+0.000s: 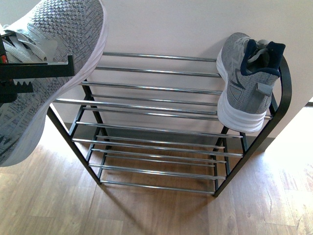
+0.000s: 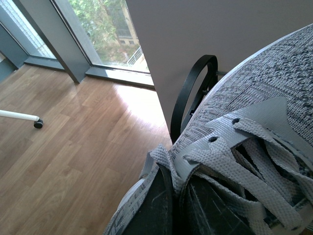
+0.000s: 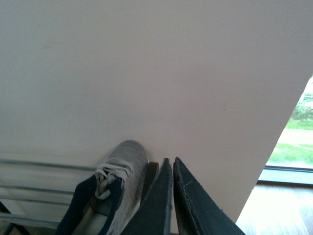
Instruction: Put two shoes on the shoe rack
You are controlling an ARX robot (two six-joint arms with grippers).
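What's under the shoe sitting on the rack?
The sneaker rests on the top chrome bars of the shoe rack, lower tiers beneath. Where its sole touches the bars is hidden.

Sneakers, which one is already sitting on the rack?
The right-hand sneaker, resting on the rack's upper bars beside its right frame, heel toward the robot. The other sneaker is off the rack, held in the air by the left gripper.

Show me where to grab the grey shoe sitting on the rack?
Probably the navy-lined collar of the grey knit sneaker with the white sole, coming from above. Its opening faces up, so one of the fingers could slip inside and one press outside. The black metal side frame of the chrome-barred shoe rack crowds its right side.
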